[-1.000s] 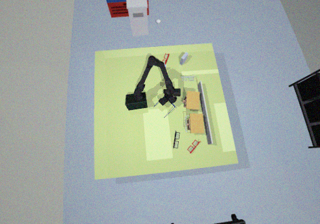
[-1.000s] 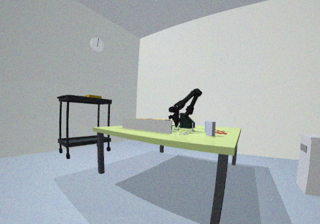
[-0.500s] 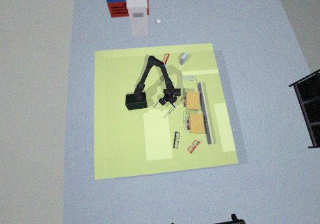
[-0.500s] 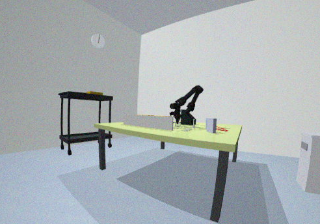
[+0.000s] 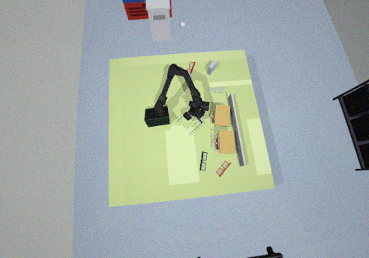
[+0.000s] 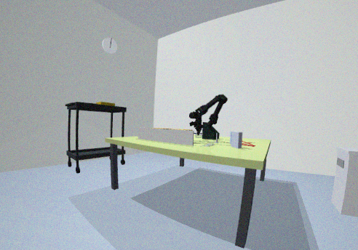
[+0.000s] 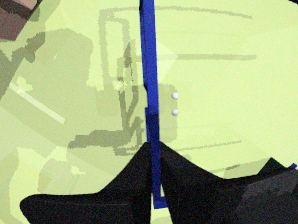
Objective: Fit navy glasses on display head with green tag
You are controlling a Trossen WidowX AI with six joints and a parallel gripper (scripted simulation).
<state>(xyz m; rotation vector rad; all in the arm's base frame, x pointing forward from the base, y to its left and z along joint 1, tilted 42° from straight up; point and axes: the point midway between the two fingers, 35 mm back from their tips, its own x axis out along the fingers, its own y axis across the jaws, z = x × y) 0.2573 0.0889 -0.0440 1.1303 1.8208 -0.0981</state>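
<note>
The navy glasses (image 5: 201, 120) (image 7: 150, 75) are held by the front frame, near one end. The frame runs up the wrist view from the fingers; the temples point toward the arm's base in the top view. My gripper (image 5: 197, 117) (image 6: 198, 134) (image 7: 152, 147) is shut on them; their offset shadow shows them above the table. Two display heads with orange blocks (image 5: 222, 115) (image 5: 226, 142) stand side by side, right of the gripper in the top view. A brown corner of one head (image 7: 14, 21) shows in the wrist view. I cannot make out the green tag.
A long grey wall (image 5: 237, 131) (image 6: 168, 136) stands behind the heads. Black glasses (image 5: 202, 161), red glasses (image 5: 223, 169), another red pair (image 5: 192, 67), pale glasses (image 5: 220, 89) and a grey-blue block (image 5: 212, 67) (image 6: 236, 139) are on the table.
</note>
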